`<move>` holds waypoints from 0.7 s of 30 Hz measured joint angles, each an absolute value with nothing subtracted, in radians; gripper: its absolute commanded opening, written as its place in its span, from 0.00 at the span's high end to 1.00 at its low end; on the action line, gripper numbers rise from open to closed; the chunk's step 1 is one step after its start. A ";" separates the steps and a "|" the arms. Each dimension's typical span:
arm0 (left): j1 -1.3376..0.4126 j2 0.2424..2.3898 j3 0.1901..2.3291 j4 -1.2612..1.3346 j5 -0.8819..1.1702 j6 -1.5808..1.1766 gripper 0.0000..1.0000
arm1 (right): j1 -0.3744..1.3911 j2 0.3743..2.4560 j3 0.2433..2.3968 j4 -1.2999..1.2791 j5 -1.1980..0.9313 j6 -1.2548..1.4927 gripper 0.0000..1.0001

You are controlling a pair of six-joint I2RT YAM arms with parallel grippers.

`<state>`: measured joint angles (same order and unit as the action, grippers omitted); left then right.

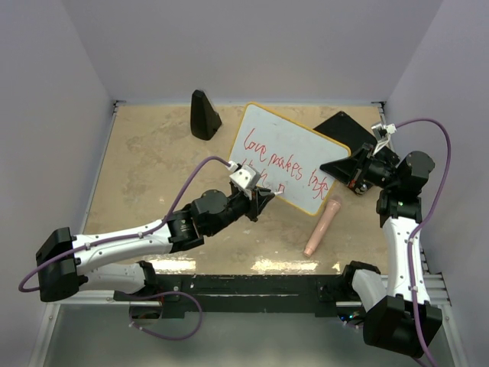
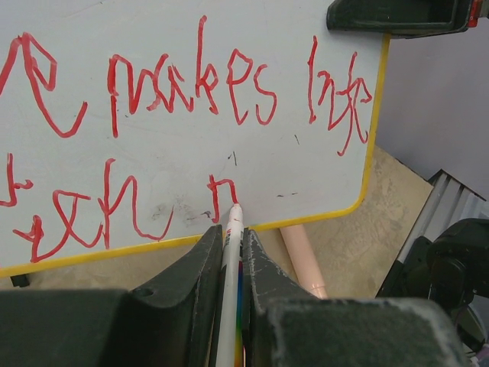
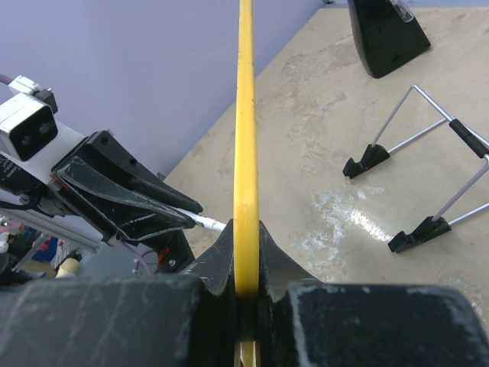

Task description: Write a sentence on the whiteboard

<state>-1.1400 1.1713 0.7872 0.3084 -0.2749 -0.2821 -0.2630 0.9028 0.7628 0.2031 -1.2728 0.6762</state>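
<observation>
The whiteboard (image 1: 294, 145) with its yellow rim (image 3: 245, 115) stands tilted at the table's middle back. My right gripper (image 1: 345, 168) is shut on its right edge, jaws pinching the rim (image 3: 246, 264). The sentence (image 2: 191, 84) runs in red cursive over two lines, the lower one ending near the bottom rim. My left gripper (image 2: 231, 233) is shut on a white marker (image 2: 229, 283). The marker's red tip touches the board at the last stroke of the lower line. From above, the left gripper (image 1: 263, 197) sits at the board's lower front edge.
A pink cylinder (image 1: 322, 226) lies on the table in front of the board's right corner. A black cone (image 1: 204, 115) stands at the back left. A black wire stand (image 3: 428, 176) and a black plate (image 1: 340, 126) are behind the board.
</observation>
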 measured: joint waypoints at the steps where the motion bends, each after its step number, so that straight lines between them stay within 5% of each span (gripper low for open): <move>1: -1.140 1.171 0.787 0.305 -0.273 -0.287 1.00 | -0.263 0.903 0.763 0.203 -1.273 0.676 1.00; 21: -1.140 1.129 0.787 0.247 -0.233 -0.304 1.00 | -0.262 0.901 0.763 0.203 -1.275 0.681 1.00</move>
